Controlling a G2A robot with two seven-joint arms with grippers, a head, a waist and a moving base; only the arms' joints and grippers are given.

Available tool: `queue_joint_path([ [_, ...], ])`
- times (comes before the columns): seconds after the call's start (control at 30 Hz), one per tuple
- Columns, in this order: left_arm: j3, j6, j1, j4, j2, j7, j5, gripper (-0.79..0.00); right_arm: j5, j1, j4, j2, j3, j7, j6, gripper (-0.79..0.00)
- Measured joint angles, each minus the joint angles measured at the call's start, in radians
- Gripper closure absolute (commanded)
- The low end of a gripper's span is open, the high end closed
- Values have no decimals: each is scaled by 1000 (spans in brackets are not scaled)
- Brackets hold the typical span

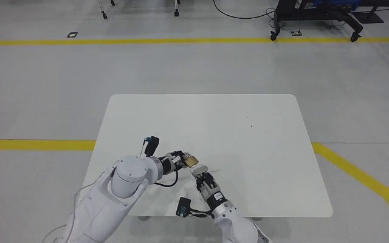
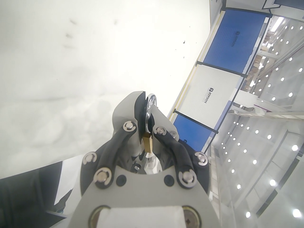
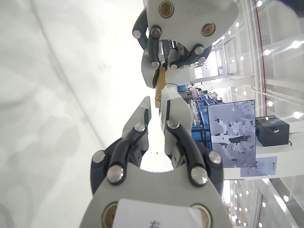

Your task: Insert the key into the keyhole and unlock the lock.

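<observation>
White table; left tool clamps lock, right tool spread beside it

A white table on a grey floor crossed by yellow lines — a dark wheeled cart beyond.

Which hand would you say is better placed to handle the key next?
Right. The left hand is shut on the lock, holding it up. The open right hand has its fingers on either side of the key at the lock's lower end.
</observation>
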Motion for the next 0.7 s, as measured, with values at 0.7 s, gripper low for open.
queue_joint_path([
  [0.7,-67,-527,43,169,19,-259,3,0,403,-51,-81,53,209,-520,-371,-785],
])
